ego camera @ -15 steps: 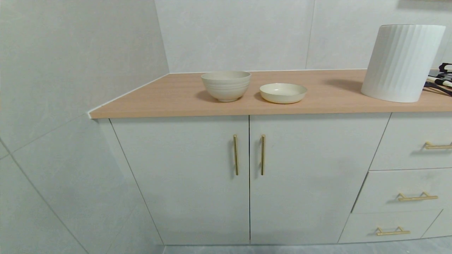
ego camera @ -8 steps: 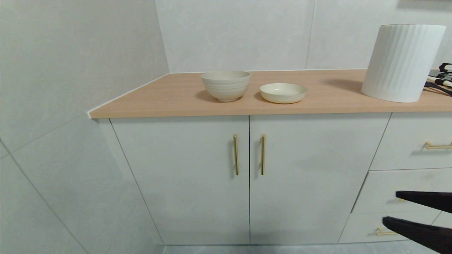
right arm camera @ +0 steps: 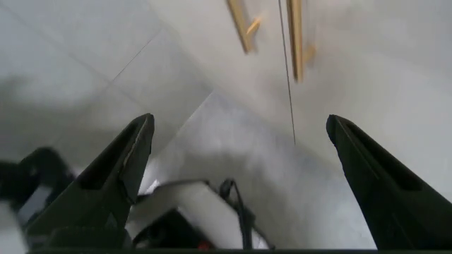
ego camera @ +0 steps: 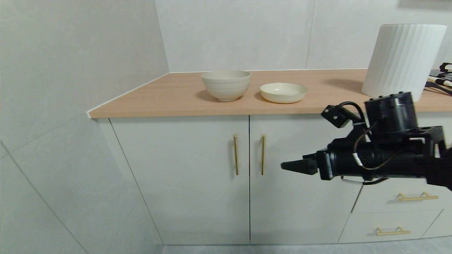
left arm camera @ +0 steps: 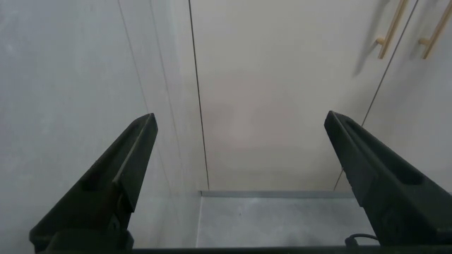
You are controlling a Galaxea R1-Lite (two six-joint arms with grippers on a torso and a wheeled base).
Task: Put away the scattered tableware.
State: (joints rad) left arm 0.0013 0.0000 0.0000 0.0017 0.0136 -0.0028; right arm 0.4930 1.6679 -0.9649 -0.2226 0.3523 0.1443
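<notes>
We are seeing the right claw (ego camera: 293, 166) hanging in front of the right door (ego camera: 310, 211). It is pointing toward 9 o'clock, and the right wrist view is showing its fingers spread wide. The bowl (ego camera: 226, 85) and the dish (ego camera: 283, 92) are sitting side by side on the bench (ego camera: 159, 98), up at 11 o'clock from the claw and well apart from it, with the dish the nearer.

Both doors are shut, so we are judging that the coming move is turning on the right handle (ego camera: 262, 154). It is standing upright at 9 o'clock from the claw tip, near but untouched, with nothing between them. The left handle (ego camera: 236, 154) is standing just beyond it, leaving little room for a finger.

The left claw (left arm camera: 239, 120) is also gaping wide, down low by the floor (left arm camera: 268, 219) and far from the handles, so the right arm is the nearer. A ribbed canister (ego camera: 402, 60) is standing at 1 o'clock and the drawers (ego camera: 388, 218) are lying at 4 o'clock, both out of the way.
</notes>
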